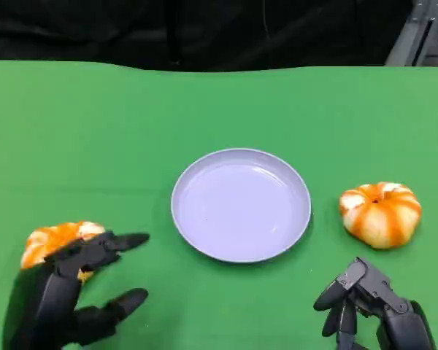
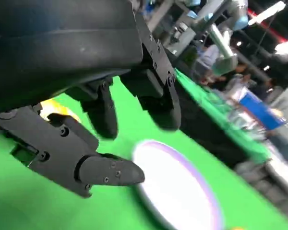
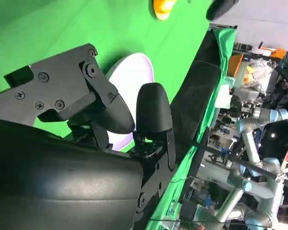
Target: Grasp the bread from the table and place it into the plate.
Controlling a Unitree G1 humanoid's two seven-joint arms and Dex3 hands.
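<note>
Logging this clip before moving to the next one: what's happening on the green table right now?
The robot's left hand hovers with fingers spread over an orange-and-white pumpkin-shaped bread at the table's near left, not yet gripping it. The round pale lavender plate in the middle holds nothing. A second orange-and-white pumpkin-shaped bread sits to the plate's right, untouched. The right hand is low at the near right, fingers curled, holding nothing.

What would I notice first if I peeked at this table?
Probably the pale purple plate in the middle of the bright green table, with nothing on it. An orange-and-white bread sits to its right, and the robot's black left hand reaches over another bread at the lower left.
</note>
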